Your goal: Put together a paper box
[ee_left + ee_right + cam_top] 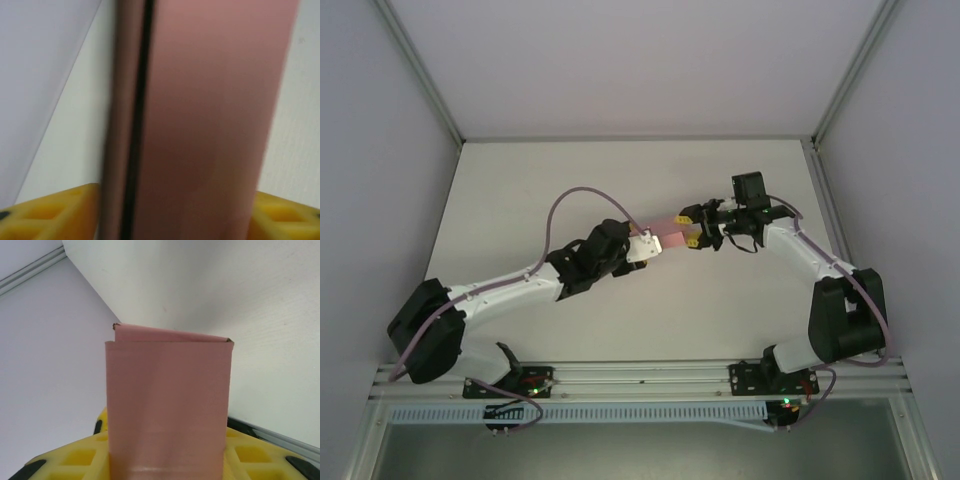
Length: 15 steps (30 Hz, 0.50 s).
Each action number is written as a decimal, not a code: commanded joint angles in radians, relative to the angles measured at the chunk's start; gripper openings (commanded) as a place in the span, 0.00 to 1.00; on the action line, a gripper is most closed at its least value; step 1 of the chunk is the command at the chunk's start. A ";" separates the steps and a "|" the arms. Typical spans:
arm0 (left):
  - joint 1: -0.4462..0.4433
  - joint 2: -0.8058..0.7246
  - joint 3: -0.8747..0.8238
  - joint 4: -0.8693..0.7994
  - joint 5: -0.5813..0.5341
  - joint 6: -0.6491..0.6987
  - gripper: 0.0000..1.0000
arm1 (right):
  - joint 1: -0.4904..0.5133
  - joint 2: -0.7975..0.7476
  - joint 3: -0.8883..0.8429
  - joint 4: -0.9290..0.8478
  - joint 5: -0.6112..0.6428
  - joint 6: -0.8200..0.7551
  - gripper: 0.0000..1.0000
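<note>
Step in hand: closing the paper box (670,236) while it is held in the air between both arms, above the middle of the table.

1. The left gripper (650,243) clamps one end of the box. In its wrist view the pink card (210,125) runs between the yellow fingers (50,212), with a dark seam (137,125) along one long edge.
2. The right gripper (689,228) clamps the opposite end. In its wrist view the box (167,410) stands between the fingers (75,457), and the end flap (170,334) lies folded over, not fully seated.
3. Recommended: hold pressure light, since thin card probably creases easily. Move only one arm at a time; pulling apart may tear or skew the sleeve. Tuck the flap squarely before letting go.

Surroundings: plain pale walls (380,150) enclose the cell on three sides. The table (620,320) is white and matt. An aluminium rail (640,378) carries both arm bases at the near edge
</note>
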 commanded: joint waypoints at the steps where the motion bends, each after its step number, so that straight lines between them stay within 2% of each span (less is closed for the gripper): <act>1: -0.004 0.007 0.013 0.028 -0.015 0.018 0.54 | -0.003 -0.027 -0.002 -0.018 -0.059 -0.030 0.45; 2: -0.004 0.006 0.018 0.026 -0.015 0.023 0.50 | -0.002 -0.029 -0.003 -0.021 -0.059 -0.041 0.53; 5: -0.003 0.009 0.030 0.006 -0.009 0.044 0.46 | -0.002 -0.033 0.019 -0.069 -0.036 -0.124 0.72; 6: -0.001 0.013 0.039 -0.010 -0.002 0.049 0.44 | -0.006 -0.037 0.037 -0.087 -0.006 -0.179 0.76; 9: 0.020 0.020 0.071 -0.087 0.066 0.042 0.38 | -0.044 -0.057 0.109 -0.143 0.129 -0.364 0.97; 11: 0.045 0.021 0.094 -0.158 0.132 0.035 0.37 | -0.087 -0.098 0.133 -0.133 0.253 -0.484 1.00; 13: 0.077 0.027 0.133 -0.285 0.228 0.045 0.38 | -0.120 -0.164 0.113 -0.030 0.368 -0.628 1.00; 15: 0.112 0.044 0.183 -0.446 0.329 0.081 0.41 | -0.122 -0.235 0.055 0.115 0.353 -0.862 1.00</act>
